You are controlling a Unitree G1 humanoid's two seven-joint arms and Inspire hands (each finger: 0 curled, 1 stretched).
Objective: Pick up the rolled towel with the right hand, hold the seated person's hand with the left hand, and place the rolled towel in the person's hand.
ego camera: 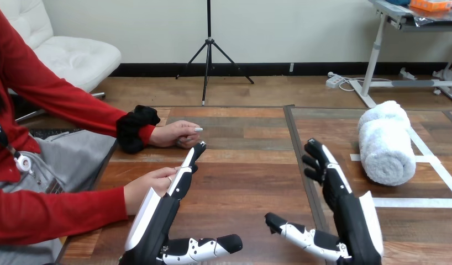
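the first step is in hand, and nothing is grasped yet. the white rolled terry towel [385, 144] lies on its side on the brown wooden surface [243, 176], off to my right, near my right hand [345, 201] but apart from it. that hand stands edge-up, fingers loosely bent and thumb out, released and holding nothing. my left hand [167, 205] reaches forward with straight fingers, also released, right beside the person's nearer hand [151, 186]; i cannot tell whether the two touch. the person's farther hand [177, 134] rests on the surface beyond my fingertips. as i judge it, the next move calls for swinging my right hand over to the towel and closing round its middle, then curling my left hand round the person's hand. the only receptacle here is that palm, and the towel is not in it.
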